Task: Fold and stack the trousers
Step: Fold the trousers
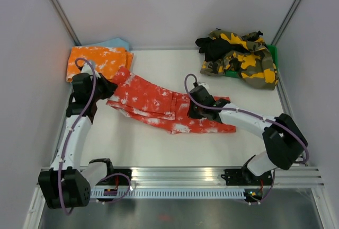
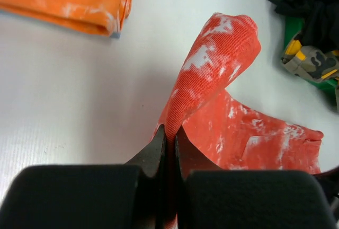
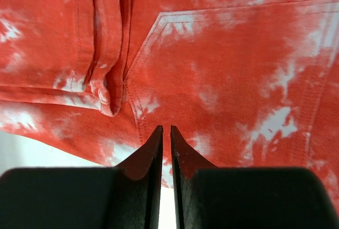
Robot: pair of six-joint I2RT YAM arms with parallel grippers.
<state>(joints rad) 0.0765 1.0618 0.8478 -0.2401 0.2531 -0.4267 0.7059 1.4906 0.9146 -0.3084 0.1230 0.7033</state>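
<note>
Red trousers (image 1: 159,107) spread slantwise across the middle of the tabletop (image 1: 159,149), legs already folded back over the trousers, folded edge toward the far left, waist and pocket end toward the right. Folded edge pinched and raised in a narrow upright fold by the left pincer (image 2: 169,133), clamped tight on the cloth. Right pincer (image 3: 165,133) drawn almost together above the cloth by the pocket and the leg hems, holding nothing. Judged as early in the fold of this pair: only the left end held, legs already folded over toward the waist. Already folded and set at the far left corner: orange-and-white trousers (image 1: 98,60), on top of a light-blue cloth (image 1: 114,43). Left to do, on this showing: folding the red pair, stacking it on the orange one, then the camouflage trousers (image 1: 241,56) and a black garment (image 1: 212,46), heaped unfolded over a green bin (image 1: 273,54) at the far right corner. Open tabletop all along the near side and between the red pair and the heap; little spare room at the far left, with the orange stack just beside the raised folded edge and the left wall (image 1: 32,54) close behind it.
</note>
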